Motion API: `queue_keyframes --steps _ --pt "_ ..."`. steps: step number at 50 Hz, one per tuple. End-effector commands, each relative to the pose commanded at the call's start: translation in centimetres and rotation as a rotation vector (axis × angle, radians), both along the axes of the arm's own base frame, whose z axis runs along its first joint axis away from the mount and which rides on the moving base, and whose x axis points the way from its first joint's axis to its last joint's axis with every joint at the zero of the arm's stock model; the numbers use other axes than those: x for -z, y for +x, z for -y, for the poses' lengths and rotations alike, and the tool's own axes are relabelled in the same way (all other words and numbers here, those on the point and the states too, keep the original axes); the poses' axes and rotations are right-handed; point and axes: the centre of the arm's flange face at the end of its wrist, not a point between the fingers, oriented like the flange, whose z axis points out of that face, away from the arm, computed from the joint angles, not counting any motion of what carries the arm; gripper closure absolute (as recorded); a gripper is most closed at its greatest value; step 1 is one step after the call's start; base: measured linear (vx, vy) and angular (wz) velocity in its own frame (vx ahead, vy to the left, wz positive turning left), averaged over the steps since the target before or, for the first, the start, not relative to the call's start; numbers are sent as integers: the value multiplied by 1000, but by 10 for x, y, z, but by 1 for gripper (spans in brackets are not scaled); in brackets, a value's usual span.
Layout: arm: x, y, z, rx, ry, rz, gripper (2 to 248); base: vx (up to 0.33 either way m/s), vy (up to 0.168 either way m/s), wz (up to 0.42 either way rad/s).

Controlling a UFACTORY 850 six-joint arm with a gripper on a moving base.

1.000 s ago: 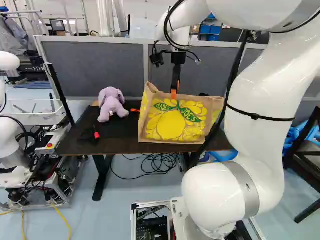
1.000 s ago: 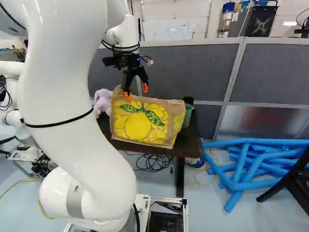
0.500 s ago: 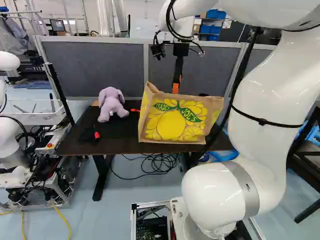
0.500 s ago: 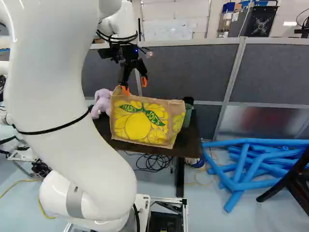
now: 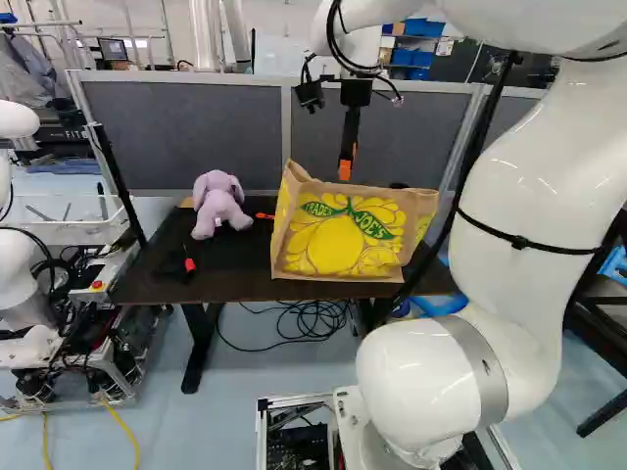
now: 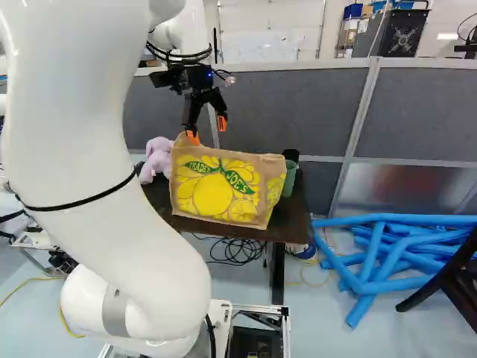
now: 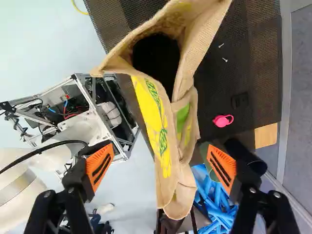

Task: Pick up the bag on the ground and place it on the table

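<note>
Left base view: bag [image 5: 338, 235] is standing upright on the surface [image 5: 217, 286], near the plush toy [image 5: 217, 204]. My end effector [image 5: 346, 168] is hanging near its top edge.
Right base view: bag is sitting beside the green cup [image 6: 290, 179]; nothing is lifting it.
Wrist view: orange pads [image 7: 222, 166] are standing wide apart, clamping nothing. I'm calling pick and place done; only backing clear is remaining.

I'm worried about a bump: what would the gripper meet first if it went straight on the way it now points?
Most likely the bag on the table; it shows between the open fingers of the gripper. How near its rim is, I cannot tell.
</note>
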Motion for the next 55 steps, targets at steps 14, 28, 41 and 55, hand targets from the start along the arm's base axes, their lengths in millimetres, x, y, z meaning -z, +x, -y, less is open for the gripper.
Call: queue_keyframes --steps 14,28,41,55 --pt "0 0 0 0 0 0 3 0 0 0" --pt "0 0 0 0 0 0 3 -71 9 -1" --pt "0 0 0 0 0 0 3 -61 41 -7" --pt "0 0 0 0 0 0 3 -65 47 0"
